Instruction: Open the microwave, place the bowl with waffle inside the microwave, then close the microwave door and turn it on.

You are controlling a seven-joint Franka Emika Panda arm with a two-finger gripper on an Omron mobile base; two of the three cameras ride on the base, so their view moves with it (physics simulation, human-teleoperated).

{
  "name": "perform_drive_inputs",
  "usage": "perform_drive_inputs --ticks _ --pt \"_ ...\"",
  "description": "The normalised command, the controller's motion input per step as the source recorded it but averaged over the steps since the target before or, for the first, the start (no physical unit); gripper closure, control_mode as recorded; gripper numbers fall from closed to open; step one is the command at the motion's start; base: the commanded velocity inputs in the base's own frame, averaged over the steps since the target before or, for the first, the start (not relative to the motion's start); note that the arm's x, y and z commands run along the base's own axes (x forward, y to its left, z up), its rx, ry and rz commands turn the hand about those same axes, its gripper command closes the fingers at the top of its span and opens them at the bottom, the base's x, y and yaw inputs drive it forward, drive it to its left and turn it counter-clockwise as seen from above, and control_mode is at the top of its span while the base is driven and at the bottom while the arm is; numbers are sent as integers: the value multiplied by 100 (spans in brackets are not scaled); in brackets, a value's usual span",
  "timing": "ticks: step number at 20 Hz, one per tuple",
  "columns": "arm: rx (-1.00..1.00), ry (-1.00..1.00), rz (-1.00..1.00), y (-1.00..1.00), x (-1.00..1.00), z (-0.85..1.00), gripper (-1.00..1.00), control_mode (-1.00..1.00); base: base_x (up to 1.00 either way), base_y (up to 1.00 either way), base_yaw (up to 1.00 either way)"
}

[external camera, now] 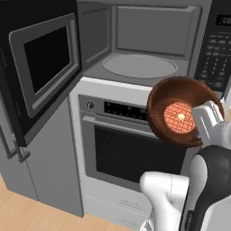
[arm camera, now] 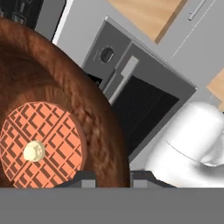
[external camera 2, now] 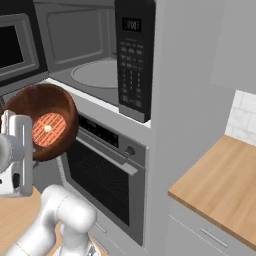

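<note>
The microwave (external camera: 140, 43) stands open, its grey cavity and round turntable (external camera: 139, 66) bare. The microwave door (external camera: 43, 67) is swung wide to the left. My gripper (external camera: 200, 128) is shut on the rim of the dark reddish-brown bowl (external camera: 159, 103), holding it in the air in front of the oven, just below the cavity's right end. The bowl is tipped, its inside facing the cameras. A round orange waffle (external camera: 178, 117) with a pale butter pat lies in it. In the hand view the fingertips (arm camera: 83, 179) straddle the bowl's rim (arm camera: 103, 131). The bowl (external camera 2: 62, 112) hangs left of the keypad in the right base view.
The black keypad strip (external camera 2: 131, 60) borders the cavity on the right. Below it is the silver wall oven (external camera: 122, 149) with a horizontal handle. Tall grey cabinet doors (external camera: 49, 171) stand at the left. A wooden counter (external camera 2: 220, 187) lies to the right.
</note>
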Motion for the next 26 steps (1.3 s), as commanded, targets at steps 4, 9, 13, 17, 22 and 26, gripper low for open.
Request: perform_drive_inputs --ticks 4,9,13,17,22,26 --pt "8 0 -2 90 8 42 100 -100 0 0 0" --pt "19 0 -1 59 7 43 100 -100 0 0 0" --pt "28 0 0 49 28 54 100 -100 0 0 0" --pt "2 0 -12 22 40 12 100 -100 0 0 0" --pt "-8 -4 -31 0 27 0 100 -100 0 0 0" --pt "-3 -4 -26 0 28 9 100 -100 0 0 0"
